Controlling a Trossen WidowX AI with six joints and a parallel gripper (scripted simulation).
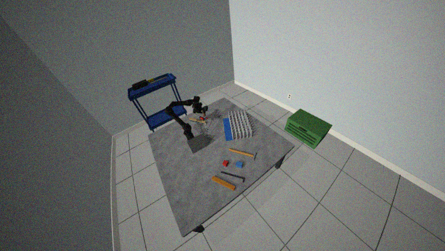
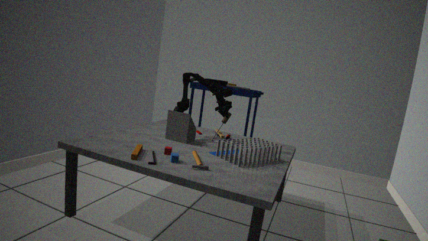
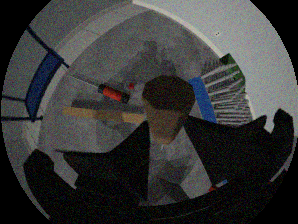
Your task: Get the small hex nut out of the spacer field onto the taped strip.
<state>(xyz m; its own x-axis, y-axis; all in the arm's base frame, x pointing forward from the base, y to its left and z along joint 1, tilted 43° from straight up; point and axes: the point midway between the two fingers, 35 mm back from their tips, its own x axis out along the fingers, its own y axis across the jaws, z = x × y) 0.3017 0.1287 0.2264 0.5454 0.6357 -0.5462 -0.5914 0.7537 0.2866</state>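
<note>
The gripper (image 2: 224,119), clamped on a thin hook tool (image 2: 218,132) hanging tip-down, is at about 9 o'clock of the spacers (image 1: 240,124) in the top view, blue strip (image 1: 227,128) between.

The arm (image 1: 179,117) is matte black throughout, built of slim rounded links with bulkier joint housings. It stands on a grey wedge-shaped pedestal (image 2: 175,133). Its hand (image 2: 225,119) has dark fingers.
</note>
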